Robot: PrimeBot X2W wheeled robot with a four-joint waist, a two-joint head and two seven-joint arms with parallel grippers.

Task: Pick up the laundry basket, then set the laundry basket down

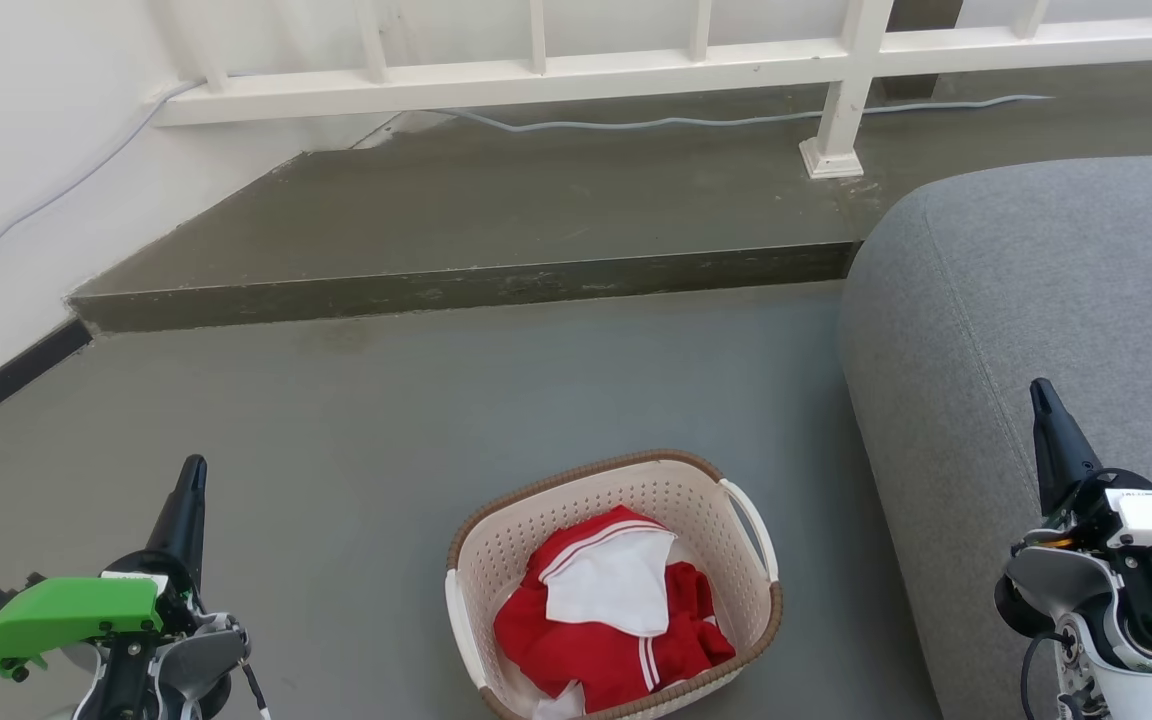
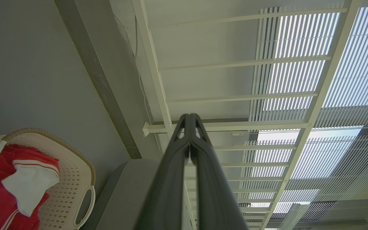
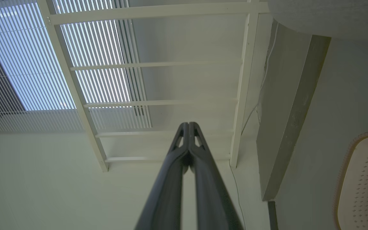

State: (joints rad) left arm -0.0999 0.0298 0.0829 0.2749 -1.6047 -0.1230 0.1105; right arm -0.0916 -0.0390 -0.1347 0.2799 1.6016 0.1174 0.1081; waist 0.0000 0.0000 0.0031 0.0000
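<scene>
The laundry basket [image 1: 496, 560] stands on the grey floor at the bottom middle, cream and perforated with a brown woven-look rim and white side handles. Red and white clothes [image 1: 616, 610] lie inside it. My left gripper [image 1: 191, 478] is at the lower left, well left of the basket, fingers pressed together and empty. My right gripper [image 1: 1041, 395] is at the lower right, over the grey sofa, also shut and empty. The left wrist view has the basket [image 2: 72, 179] at its lower left beside the shut left gripper [image 2: 189, 118]. The right wrist view has the basket [image 3: 358, 179] at its right edge, apart from the right gripper [image 3: 188, 126].
A grey sofa [image 1: 1056, 300] fills the right side, close to the basket's right handle. A raised concrete step [image 1: 456, 285] crosses behind the basket, with a white railing [image 1: 636, 65] and a cable [image 1: 636, 124] on it. A white wall [image 1: 16, 180] closes the left.
</scene>
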